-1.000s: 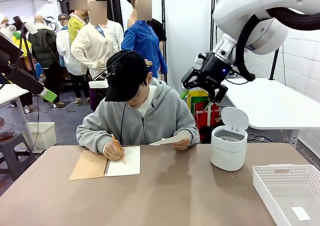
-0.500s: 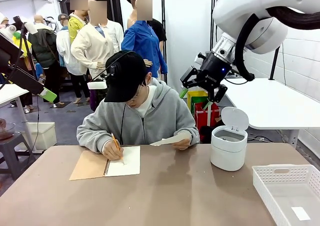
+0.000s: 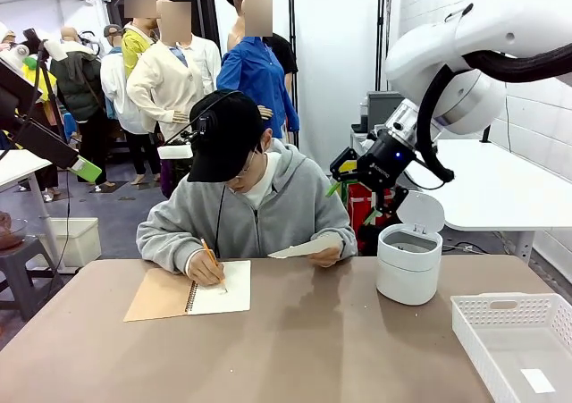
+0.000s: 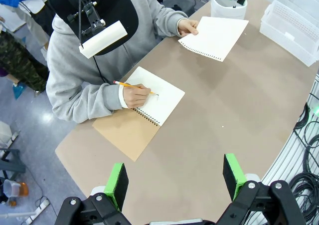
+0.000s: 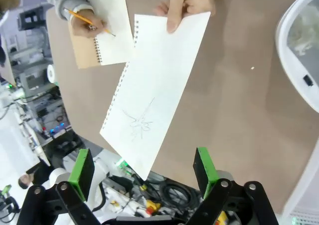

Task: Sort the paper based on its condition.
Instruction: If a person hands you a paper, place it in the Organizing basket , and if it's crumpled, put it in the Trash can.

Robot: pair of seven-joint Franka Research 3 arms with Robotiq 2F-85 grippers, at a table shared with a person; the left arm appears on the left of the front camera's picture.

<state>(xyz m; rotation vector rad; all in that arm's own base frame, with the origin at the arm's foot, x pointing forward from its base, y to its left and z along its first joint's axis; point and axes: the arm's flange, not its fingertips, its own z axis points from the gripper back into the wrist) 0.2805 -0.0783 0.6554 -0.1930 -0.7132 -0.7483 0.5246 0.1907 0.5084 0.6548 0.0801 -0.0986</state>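
1. While the person writes in the notebook [image 3: 219,289] at the far left of the worktop [image 3: 313,358], their other hand [image 3: 326,256] holds out the paper [image 3: 302,249]. It is a smooth, flat sheet raised just above the worktop, between the notebook and the white lidded bin [image 3: 408,269].
2. The robot's right hand [image 3: 351,200] hovers high at the far right, above the bin, with its jaws spread fully and holding nothing.
3. The robot's left hand [image 4: 174,177] hangs well above the left end of the worktop, also wide open and empty.
4. The step in hand looks like the handover, with the sheet not yet grasped.
5. Next, the right hand should come down to the sheet's free edge, clear of the person's grip, and close gently. A flat sheet probably goes in the basket [image 3: 509,298] at the near right.
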